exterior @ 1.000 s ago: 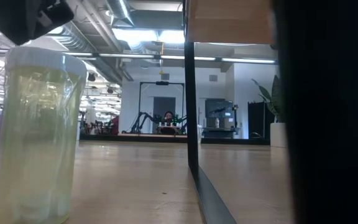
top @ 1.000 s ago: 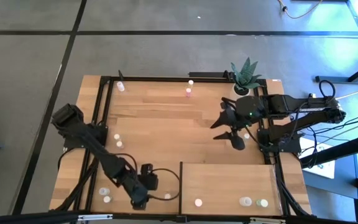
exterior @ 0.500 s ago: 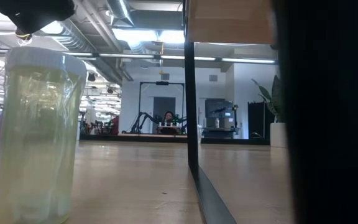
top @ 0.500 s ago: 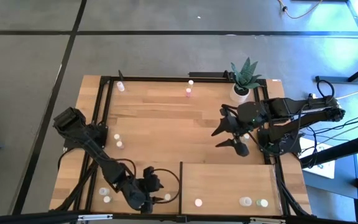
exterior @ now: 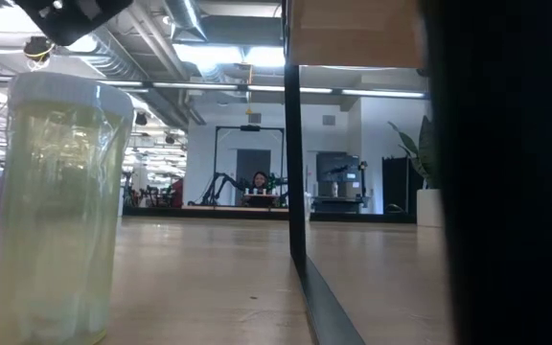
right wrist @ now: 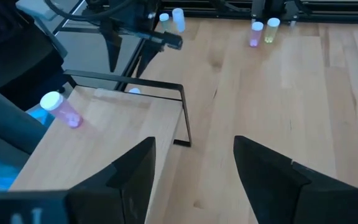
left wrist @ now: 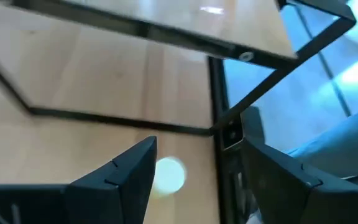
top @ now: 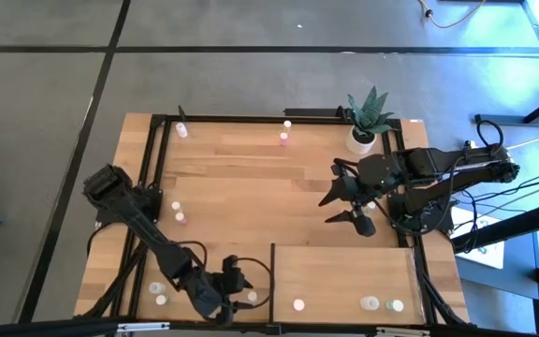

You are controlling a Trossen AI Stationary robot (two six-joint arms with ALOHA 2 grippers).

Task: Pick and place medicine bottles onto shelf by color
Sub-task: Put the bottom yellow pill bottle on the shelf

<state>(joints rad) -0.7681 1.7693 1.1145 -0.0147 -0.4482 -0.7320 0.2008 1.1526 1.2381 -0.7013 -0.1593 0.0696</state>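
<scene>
Both sets of jaws are spread wide with nothing in them: the left gripper (top: 235, 292) hangs low at the counter's (top: 241, 187) near edge with a whitish bottle (left wrist: 166, 173) standing upright right below the gap, untouched, just beside the shelf's (top: 344, 271) dark corner. Right gripper (top: 344, 199) waits over the counter near the potted plant (top: 368, 114), pointing left across the open counter. Pale yellow bottle (exterior: 56, 206) stands upright too, long axis vertical.

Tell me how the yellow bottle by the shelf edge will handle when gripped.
The yellow bottle looks tall and narrow, so it could tip if nudged high. Its walls seem see-through and smooth, likely light plastic, maybe slippery. Its round body would probably roll if knocked over. The left gripper hovers open over it.
</scene>
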